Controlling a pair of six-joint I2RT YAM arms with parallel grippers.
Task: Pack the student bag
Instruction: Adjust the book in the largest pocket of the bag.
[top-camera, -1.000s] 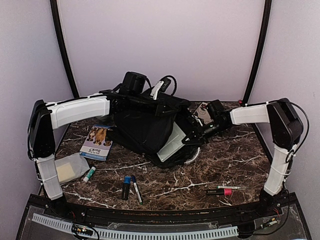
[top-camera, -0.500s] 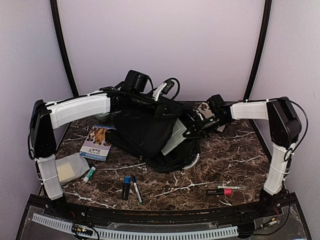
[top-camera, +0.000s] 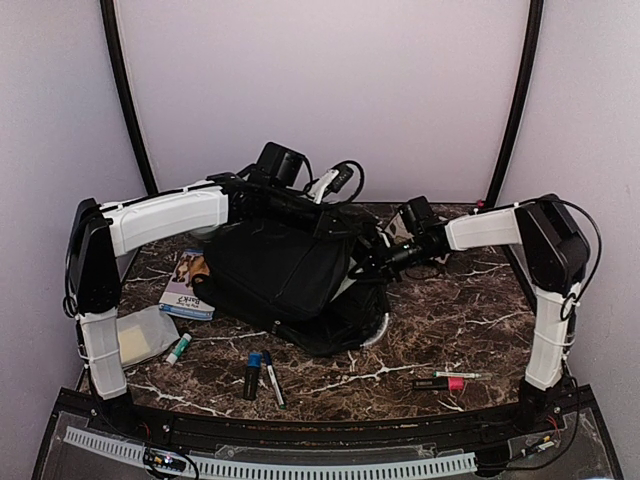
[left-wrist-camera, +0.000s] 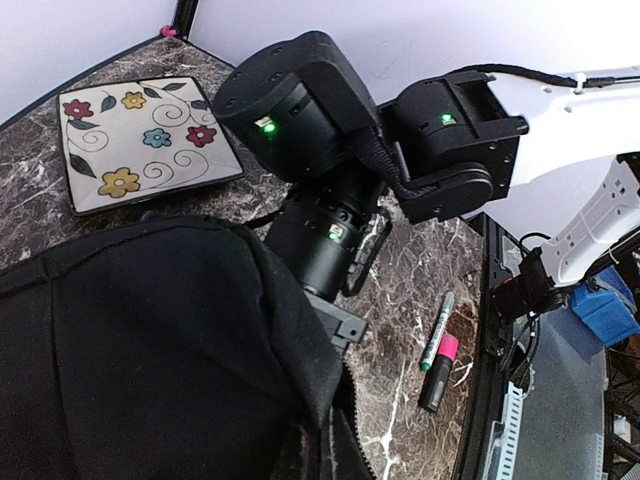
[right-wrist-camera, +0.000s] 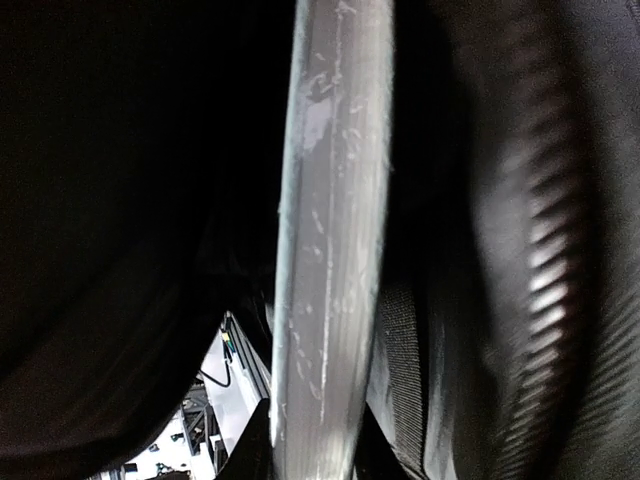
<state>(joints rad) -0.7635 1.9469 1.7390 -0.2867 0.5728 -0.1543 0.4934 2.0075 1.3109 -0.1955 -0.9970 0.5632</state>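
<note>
The black backpack (top-camera: 285, 275) was seen slumped in the middle of the marble tabletop (top-camera: 460, 320), and it was by far the largest thing there. It was reached from both sides. The left arm (top-camera: 165, 220) was stretched across its far edge, and the left fingers (top-camera: 338, 226) were lost against the black fabric, so it could not be told how wide they were set. The right arm (top-camera: 490, 228) was brought in from the right, and the right fingers (top-camera: 365, 266) were pushed in at the bag's right edge. In the right wrist view dark fabric, a zip (right-wrist-camera: 540, 250) and a pale scuffed strip (right-wrist-camera: 330, 230) running top to bottom were shown, with the strip held between the fingertips.

In the left wrist view a square flowered plate (left-wrist-camera: 150, 140) was seen behind the bag, beside the right arm's black wrist.

A booklet with a dog on the cover (top-camera: 190, 285) was partly tucked under the bag's left side. Nearer the left base a clear flat box (top-camera: 135, 338) and a green-capped glue stick (top-camera: 180, 347) were laid close together. Two blue-capped markers (top-camera: 260, 375) were placed side by side in front of the bag. A pink highlighter (top-camera: 440, 383) and a thin pen (top-camera: 462, 374) were laid together near the right base, well apart from the bag.
</note>
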